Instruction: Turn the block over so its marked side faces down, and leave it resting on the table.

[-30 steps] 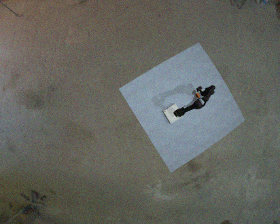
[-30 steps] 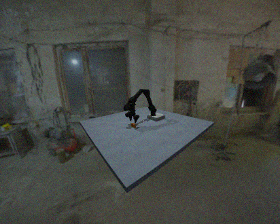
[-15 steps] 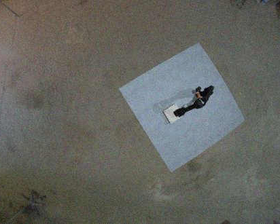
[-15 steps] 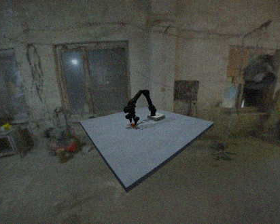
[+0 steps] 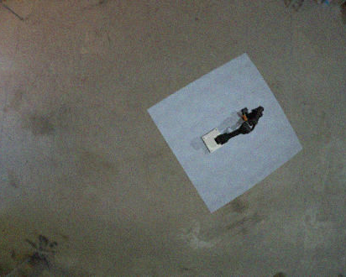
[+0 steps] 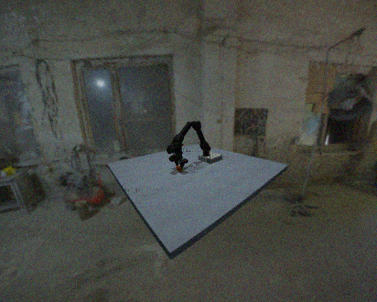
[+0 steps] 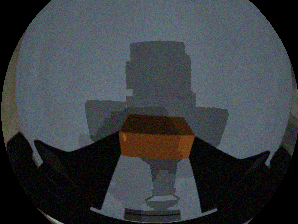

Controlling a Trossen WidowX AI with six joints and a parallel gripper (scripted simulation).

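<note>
On the pale blue-grey tabletop, the orange rectangular block is found low between the fingers of the black parallel-jaw gripper, which appears closed on its two ends. If the block is pinched off-centre, it could be swung or dropped during turning; if too little height is gained, a corner could be caught on the tabletop.
</note>
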